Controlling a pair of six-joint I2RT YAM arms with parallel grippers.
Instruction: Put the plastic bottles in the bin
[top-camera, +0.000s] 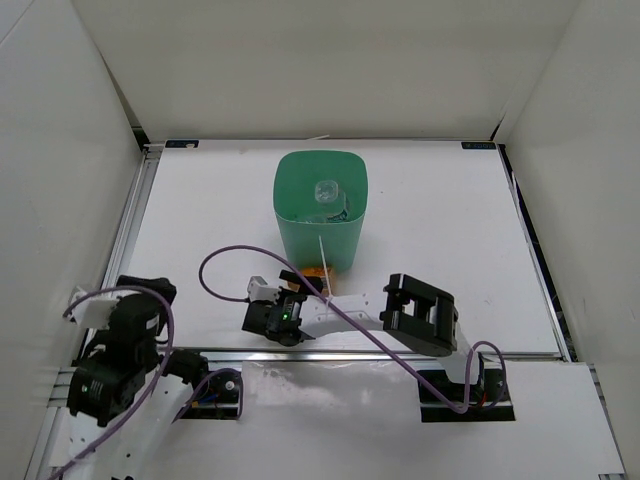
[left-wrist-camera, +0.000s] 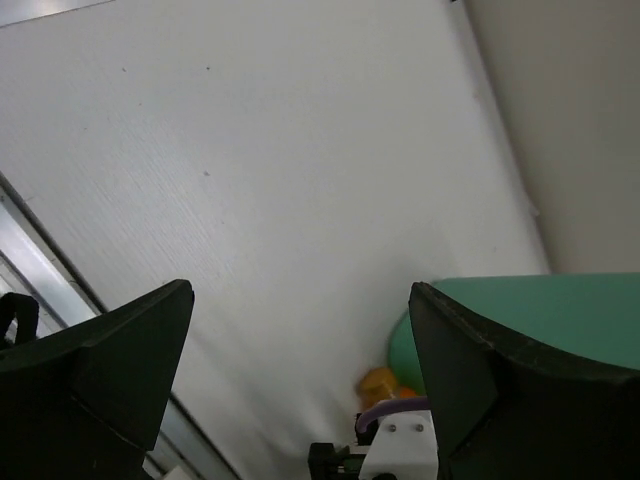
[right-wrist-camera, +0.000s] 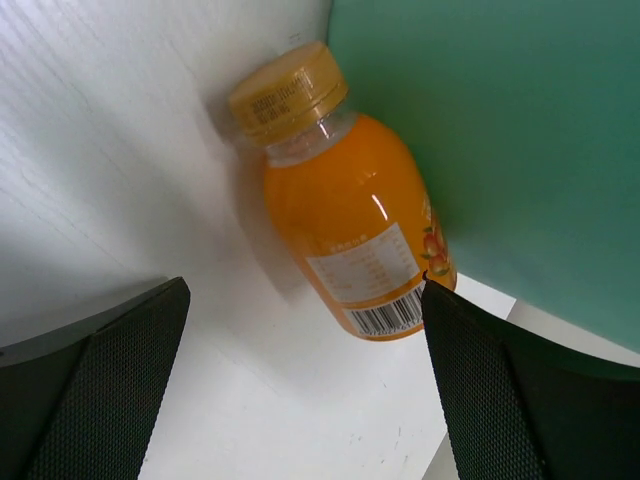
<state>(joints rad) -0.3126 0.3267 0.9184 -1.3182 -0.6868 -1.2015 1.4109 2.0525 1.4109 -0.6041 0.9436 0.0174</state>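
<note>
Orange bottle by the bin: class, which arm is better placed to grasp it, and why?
Right. The right gripper, open, frames the orange bottle beside the bin; the left gripper sits far off to the left.

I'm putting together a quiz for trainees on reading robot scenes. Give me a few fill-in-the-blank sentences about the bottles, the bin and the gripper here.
1. The orange bottle is on the table beside the mint-green bin, not ___ it.
2. The right gripper has its jaws ___, one on each side of that bottle.
3. Within the bin's rim, the top view shows a ___ bottle with a blue-white label.
Missing words: inside; open; clear.
</note>
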